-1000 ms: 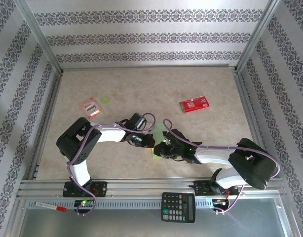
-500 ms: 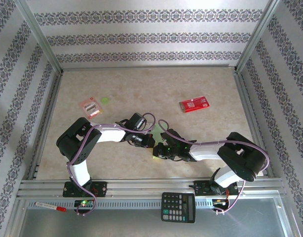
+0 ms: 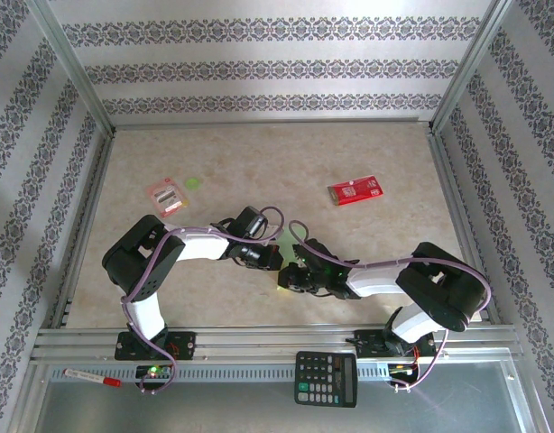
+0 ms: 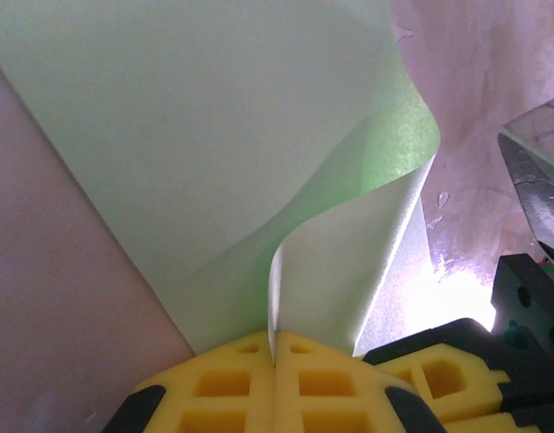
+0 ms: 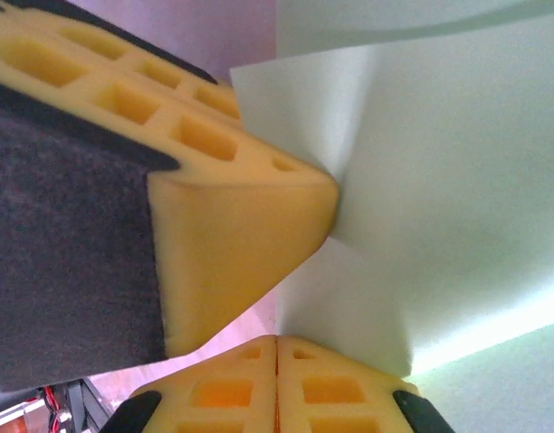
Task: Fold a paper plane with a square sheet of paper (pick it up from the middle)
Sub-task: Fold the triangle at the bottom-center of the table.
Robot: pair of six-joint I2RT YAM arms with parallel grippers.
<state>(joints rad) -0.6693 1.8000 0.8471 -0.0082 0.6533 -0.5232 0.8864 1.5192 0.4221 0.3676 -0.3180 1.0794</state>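
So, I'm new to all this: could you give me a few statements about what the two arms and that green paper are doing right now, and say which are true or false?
1. The left gripper is wide open. False: its yellow pads are pressed together on an edge of the square sheet of paper.
2. The paper lies completely flat. False: near those pads a flap curls up.
3. The right gripper is closed on the paper too. True.
4. A red packet lies on the table, apart from both arms. True.
5. The calculator sits on the paper. False: it rests on the metal ledge in front of the arms.
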